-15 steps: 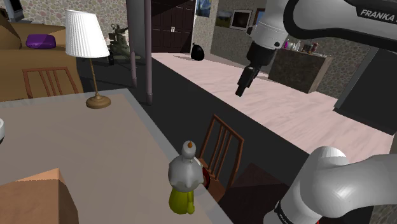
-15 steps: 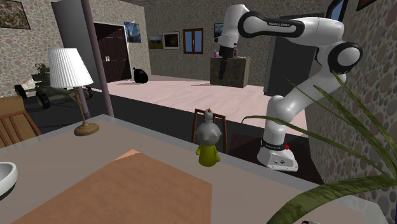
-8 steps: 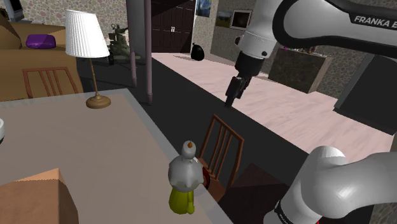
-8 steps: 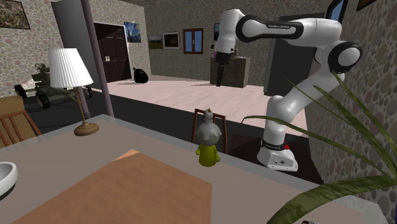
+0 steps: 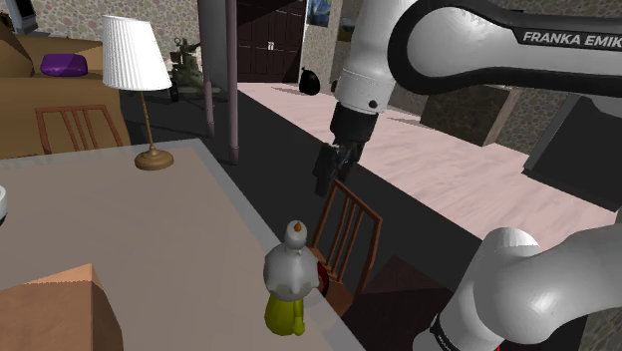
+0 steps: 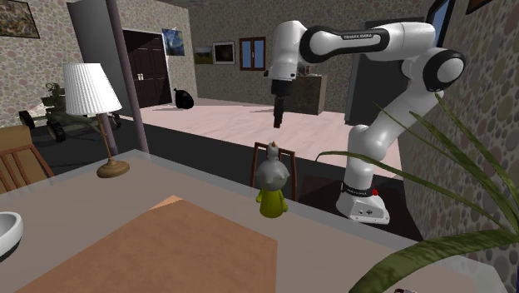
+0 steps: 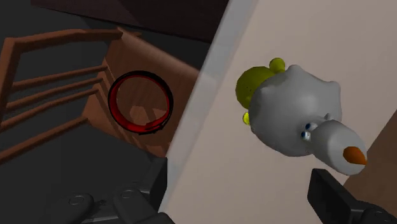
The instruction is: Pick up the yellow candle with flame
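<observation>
While the white arm (image 5: 468, 45) arched out from its stand over the floor beside the furniture, the grey table (image 5: 150, 229) lay across the lower part of the shoulder view. A wooden chair (image 5: 349, 234) with a slatted back stood just beside the table's edge, and a lamp (image 5: 137, 60) with a white shade and a thin stem rested well apart from it, at the table's far corner.

The candle (image 5: 286, 284) stood upright on the table, close to the edge beside the chair. It had a yellow base, a rounded pale grey upper body and a small orange tip.

The black gripper (image 5: 324, 179) hung in the air above the chair back, higher than the candle and not touching it. In the wrist view its two fingers (image 7: 156, 188) stood wide apart with nothing clasped, and the candle (image 7: 292, 114) showed beyond them, nearer one finger than the other.

A red ring (image 7: 140, 103) with a dark rim lay on the chair's seat, just off the table's edge.
</observation>
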